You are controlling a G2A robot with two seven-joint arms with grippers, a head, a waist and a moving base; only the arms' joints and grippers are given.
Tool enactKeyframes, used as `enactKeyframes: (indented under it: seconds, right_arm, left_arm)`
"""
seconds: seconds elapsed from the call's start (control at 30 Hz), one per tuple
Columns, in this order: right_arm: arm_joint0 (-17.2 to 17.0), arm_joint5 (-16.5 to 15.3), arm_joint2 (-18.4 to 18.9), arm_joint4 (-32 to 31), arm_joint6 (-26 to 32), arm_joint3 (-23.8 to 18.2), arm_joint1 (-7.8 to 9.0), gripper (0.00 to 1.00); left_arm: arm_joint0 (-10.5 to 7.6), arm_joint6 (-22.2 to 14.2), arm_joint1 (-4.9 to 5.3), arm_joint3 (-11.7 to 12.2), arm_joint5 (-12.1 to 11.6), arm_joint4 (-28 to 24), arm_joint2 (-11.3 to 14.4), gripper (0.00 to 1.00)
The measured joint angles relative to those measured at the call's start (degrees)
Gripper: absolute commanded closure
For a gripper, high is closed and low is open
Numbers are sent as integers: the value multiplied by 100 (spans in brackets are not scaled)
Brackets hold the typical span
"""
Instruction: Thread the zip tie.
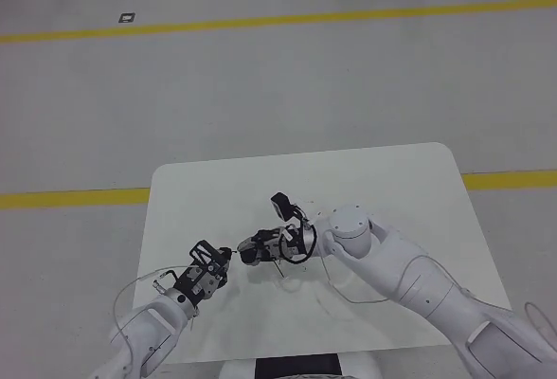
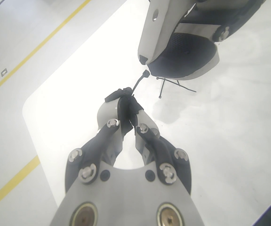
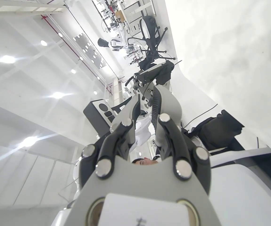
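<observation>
Grey floor (image 1: 260,95) crossed by yellow lines (image 1: 260,21) is surrounding the white bench (image 1: 402,189) I am working at.

From the top view, I am seeing both arms sitting over the near half of the bench. The left hand (image 1: 222,256) and the right hand (image 1: 245,253) are facing each other tip to tip, very close together.

Through the left wrist view, I am watching the left hand clenched on a black zip tie (image 2: 139,81). The strap is pinched between the dark pads. A short length is sticking out past the fingertips, raised above the bench, with its square head at the far end. That head is hanging just beside the tips of the right hand, so close that I cannot tell whether they are touching. Under the right hand, a few loose ties (image 2: 173,84) are lying crossed on the bench.

Through the right wrist view, I am looking along the right hand's fingers toward the left hand farther off. The right hand is nearly shut: its two fingers are standing roughly parallel, and the background is showing through the narrow gap between them. Behind, ceiling lights (image 3: 7,58) are glaring in a bright room, and a black office chair (image 3: 149,38) is standing beyond the bench edge.
</observation>
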Motion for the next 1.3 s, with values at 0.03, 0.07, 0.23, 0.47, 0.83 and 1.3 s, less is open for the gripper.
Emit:
enactKeyframes:
  seconds: [0.03,0.07,0.23,0.47,0.83,1.3]
  right_arm:
    - [4,-2,-1,-3,6,11,-8,86]
    - [8,-3,-2,-5,12,21,-17,86]
    - [24,-16,2,-22,38,44,-60,87]
    - [39,13,-1,-74,75,73,-110,87]
    - [50,57,4,-182,81,119,-177,96]
    - [49,56,8,-267,17,166,-218,100]
  left_arm:
    - [0,0,0,0,0,0,0,100]
    - [0,0,0,0,0,0,0,100]
    - [0,0,0,0,0,0,0,100]
    - [0,0,0,0,0,0,0,100]
    - [0,0,0,0,0,0,0,100]
    - [0,0,0,0,0,0,0,96]
